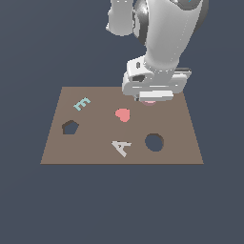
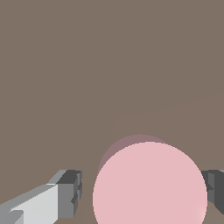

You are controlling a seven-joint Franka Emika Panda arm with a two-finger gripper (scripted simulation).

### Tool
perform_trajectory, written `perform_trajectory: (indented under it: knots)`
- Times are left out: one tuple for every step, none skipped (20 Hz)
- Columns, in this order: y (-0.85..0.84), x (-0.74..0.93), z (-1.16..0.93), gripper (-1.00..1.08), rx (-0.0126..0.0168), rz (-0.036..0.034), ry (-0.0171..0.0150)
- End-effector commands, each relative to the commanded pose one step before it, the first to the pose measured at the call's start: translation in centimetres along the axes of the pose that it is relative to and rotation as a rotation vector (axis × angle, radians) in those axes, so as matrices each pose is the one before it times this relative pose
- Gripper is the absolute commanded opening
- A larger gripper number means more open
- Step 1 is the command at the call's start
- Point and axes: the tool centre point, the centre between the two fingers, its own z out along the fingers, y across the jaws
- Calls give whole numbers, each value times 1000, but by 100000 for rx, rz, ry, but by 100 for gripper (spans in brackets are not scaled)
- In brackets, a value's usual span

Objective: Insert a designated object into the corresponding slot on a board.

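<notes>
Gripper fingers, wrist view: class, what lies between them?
In the wrist view the pink round piece lies between the fingers, over bare brown board. A narrow gap shows at the nearer finger, so no contact is visible.

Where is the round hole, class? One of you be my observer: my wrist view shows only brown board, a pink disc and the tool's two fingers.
Observer: In the exterior view, the round hole is empty. It sits toward the exterior view's right of the board, nearer the camera than the tool.
Operator: Does anything lie between the tool and that hole?
Observer: Only bare board. The coral heart lies off that line, toward the exterior view's left.
</notes>
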Motion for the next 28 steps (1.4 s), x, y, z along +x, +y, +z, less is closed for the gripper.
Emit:
perform_trajectory:
  knots:
    - [-6, 35, 132, -100, 1, 15, 124]
    - [0, 0, 0, -100, 0, 0, 0]
    - [0, 0, 0, -100, 0, 0, 0]
    - [0, 0, 0, -100, 0, 0, 0]
    - [0, 0, 0, -100, 0, 0, 0]
    - [0, 0, 0, -100, 0, 0, 0]
    - [0, 0, 0, -100, 0, 0, 0]
    - [0, 0, 0, -100, 0, 0, 0]
    - [0, 0, 0, -100, 0, 0, 0]
    - [0, 0, 0, -100, 0, 0, 0]
    - [-10, -30, -77, -100, 0, 0, 0]
    - [0, -2, -8, -100, 0, 0, 0]
    - [3, 5, -2, -100, -1, -69, 2]
    - [16, 17, -2, -100, 0, -195, 1]
    - [28, 28, -2, -100, -1, -324, 1]
    - [42, 40, -3, -100, -1, -448, 1]
    - [53, 52, -4, -100, -1, -578, 1]
    - [65, 63, -5, -100, -1, -708, 1]
    - [79, 75, -6, -100, -1, -832, 1]
    - [90, 86, -7, -100, -2, -964, 2]
    - [103, 98, -8, -100, -2, -1092, 2]
    - [114, 110, -9, -100, -2, -1224, 2]
    - [126, 122, -10, -100, -2, -1355, 2]
    - [139, 134, -11, -100, -3, -1486, 2]
    - [151, 146, -12, -100, -3, -1619, 2]
    - [163, 159, -13, -100, -3, -1754, 3]
    - [176, 171, -14, -100, -3, -1887, 3]
    - [189, 184, -15, -100, -3, -2024, 3]
